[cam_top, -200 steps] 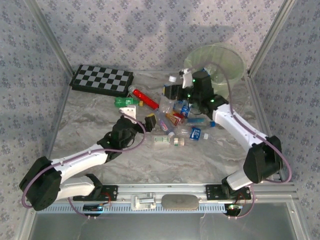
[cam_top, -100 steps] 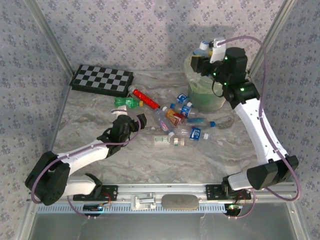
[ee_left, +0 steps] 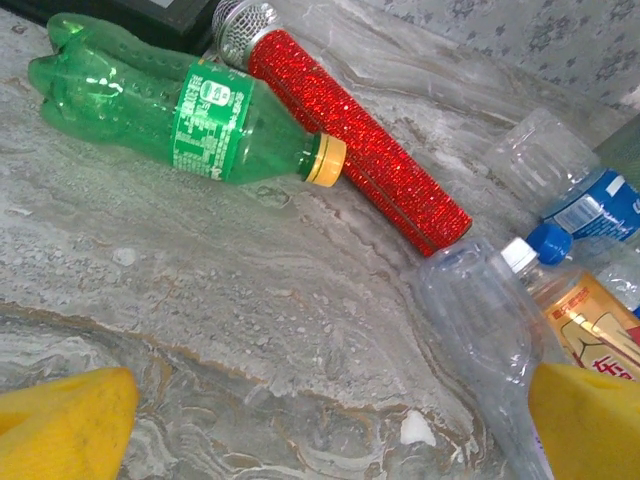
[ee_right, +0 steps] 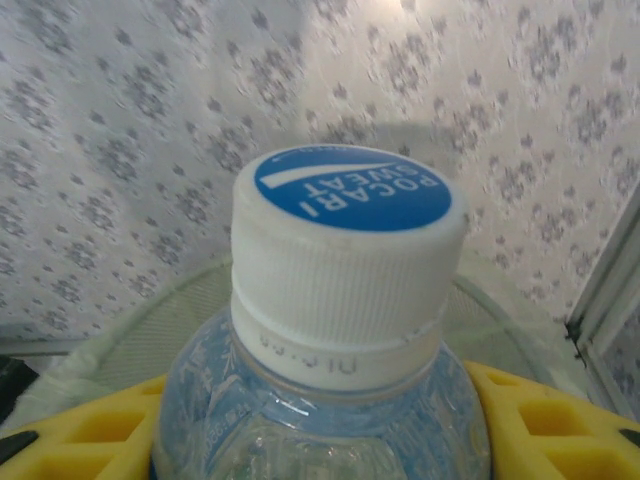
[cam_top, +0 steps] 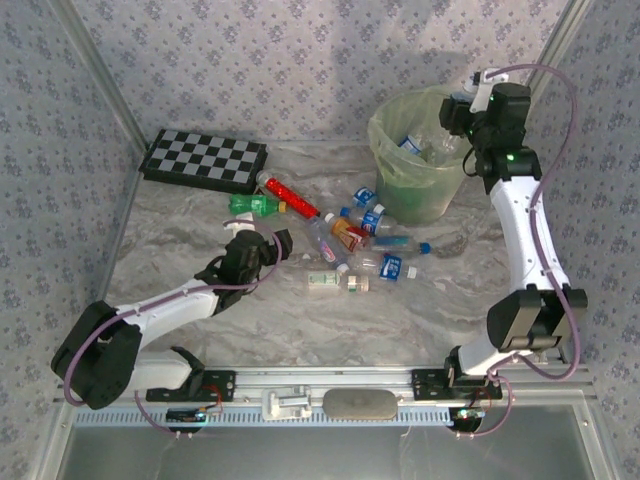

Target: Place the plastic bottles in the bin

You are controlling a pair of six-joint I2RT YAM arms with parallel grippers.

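Over the bin's [cam_top: 395,190] 2 o'clock rim, we're clamping the R gripper [cam_top: 464,110] on a white-capped bottle [ee_right: 340,300]; L gripper [cam_top: 262,238] is hanging w/ jaws apart, 9 o'clock of the bottle pile [cam_top: 391,267].

Left arm [cam_top: 170,305] in white shells and black joints; right arm [cam_top: 522,215] matches, purple cable [cam_top: 545,70] looping, green light [cam_top: 511,155] glowing; left tool [ee_left: 320,425] wears yellow pads [ee_left: 62,420].

POCARI SWEAT on clear bottle's [ee_right: 320,425] cap [ee_right: 350,190], green bottle's [ee_left: 130,95] label illegible
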